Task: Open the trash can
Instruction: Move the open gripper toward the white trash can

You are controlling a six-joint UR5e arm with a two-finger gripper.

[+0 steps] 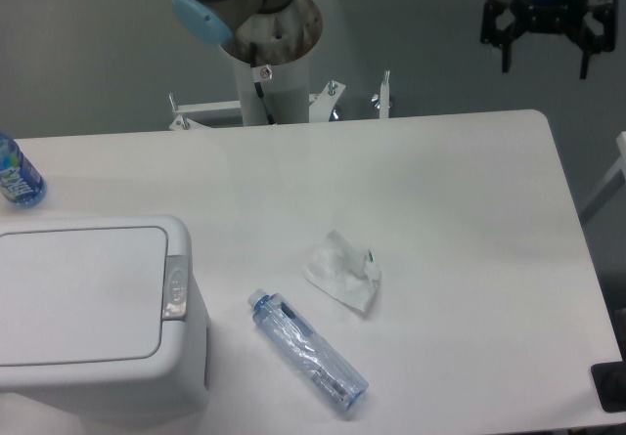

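Claw [546, 26] spread wide, holding nothing, far from trash can [93, 308]. Best lowered squarely onto the rim's push-latch [175, 285], pressing straight down, avoiding the lid [78, 293].

The trash can [93, 308] looks smooth matt plastic, the bottle [308, 351] clear glossy plastic, the table [460, 210] smooth matt.

The shiny silver metal robot arm [256, 5] has a round light-blue cap on its joint and a small white tag. The black two-finger gripper [546, 49] glows with a blue light.
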